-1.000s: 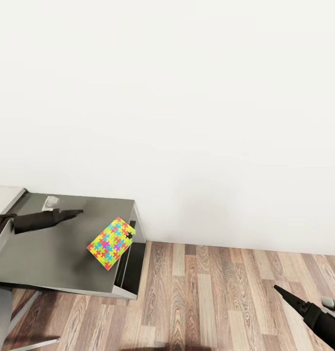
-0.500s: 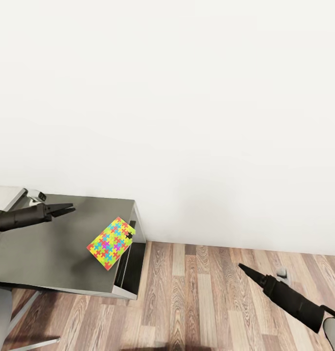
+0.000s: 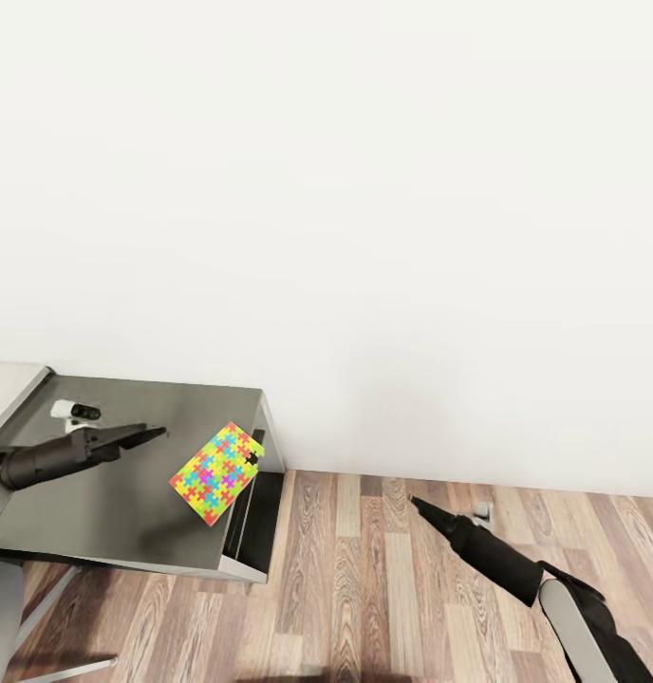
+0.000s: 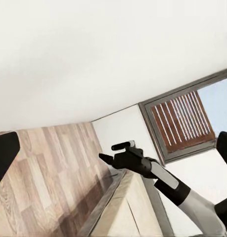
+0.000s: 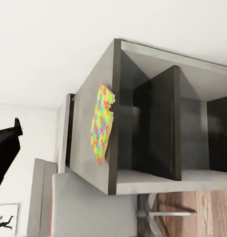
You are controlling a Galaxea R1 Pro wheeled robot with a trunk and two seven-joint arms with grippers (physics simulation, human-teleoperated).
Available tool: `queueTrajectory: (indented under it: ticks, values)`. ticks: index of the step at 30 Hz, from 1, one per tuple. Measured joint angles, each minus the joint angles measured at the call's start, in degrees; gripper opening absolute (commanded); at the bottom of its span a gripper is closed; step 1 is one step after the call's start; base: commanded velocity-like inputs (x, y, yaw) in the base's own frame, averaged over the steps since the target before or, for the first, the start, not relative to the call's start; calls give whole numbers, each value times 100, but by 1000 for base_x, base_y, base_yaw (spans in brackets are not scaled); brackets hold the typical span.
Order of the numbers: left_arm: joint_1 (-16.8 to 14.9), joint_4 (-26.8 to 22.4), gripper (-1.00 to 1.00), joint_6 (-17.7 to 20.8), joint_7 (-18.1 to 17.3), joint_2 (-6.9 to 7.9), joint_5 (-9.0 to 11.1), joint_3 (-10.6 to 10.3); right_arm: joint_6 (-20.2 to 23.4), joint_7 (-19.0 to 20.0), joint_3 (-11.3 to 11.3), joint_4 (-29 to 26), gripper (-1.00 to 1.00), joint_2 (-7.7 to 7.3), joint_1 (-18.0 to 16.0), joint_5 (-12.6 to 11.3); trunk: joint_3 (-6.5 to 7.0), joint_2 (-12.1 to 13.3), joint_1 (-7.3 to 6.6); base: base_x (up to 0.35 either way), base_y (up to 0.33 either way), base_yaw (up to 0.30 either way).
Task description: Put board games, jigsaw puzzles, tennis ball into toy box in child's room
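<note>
Puzzle, lower left of the frame, overhangs the table edge; your left claw, near it, looks wide open and empty, and a careless nudge could tip it floorward.

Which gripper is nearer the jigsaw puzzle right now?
Left. The left gripper hovers over the table just beside the jigsaw puzzle; the right gripper is out over the wood floor, well off the table.

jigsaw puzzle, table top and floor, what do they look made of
Jigsaw puzzle: likely printed cardboard, a thin flat sheet of bright interlocking colours, matte. Table: smooth dark grey top with a soft sheen and pale edges, metal or laminate, cannot tell. Floor: wood-look planks with visible grain.
</note>
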Motion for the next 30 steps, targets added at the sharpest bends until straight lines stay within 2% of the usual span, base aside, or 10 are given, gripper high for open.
queueTrajectory:
  ticks: [1,5,6,10,14,17,21,26,30]
  values:
    - [220,-296,100,91,0,-32,106,-1,-7,19,27,62,100,71,-71,7,0,0,0,0,0,0]
    - [644,-862,100,208,0,-145,227,-1,0,3,62,139,100,199,-177,14,0,0,0,0,0,0]
    - [817,-1106,100,242,0,-231,257,4,7,-14,74,175,100,255,-213,17,0,0,0,0,0,0]
    - [1039,-1538,100,351,-1,-384,293,21,13,-47,94,329,100,407,-335,28,0,0,0,0,0,0]
    - [1150,-1811,100,468,0,-471,305,20,-11,-59,250,862,100,571,-654,101,0,0,0,0,0,0]
    - [1185,-1914,100,492,0,-499,308,22,-96,-39,515,1768,100,667,-1180,285,0,1,1,0,0,0]
    - [1202,-1949,100,488,0,-507,306,29,-426,-2,683,2724,100,729,-1705,382,0,0,0,0,0,0]
    - [1210,-1967,100,478,-1,-513,305,18,-629,27,856,3285,100,838,-2089,436,0,0,0,0,0,0]
    - [1212,-1974,100,479,-1,-522,297,6,-687,25,1048,3426,100,870,-2209,438,0,0,0,0,0,0]
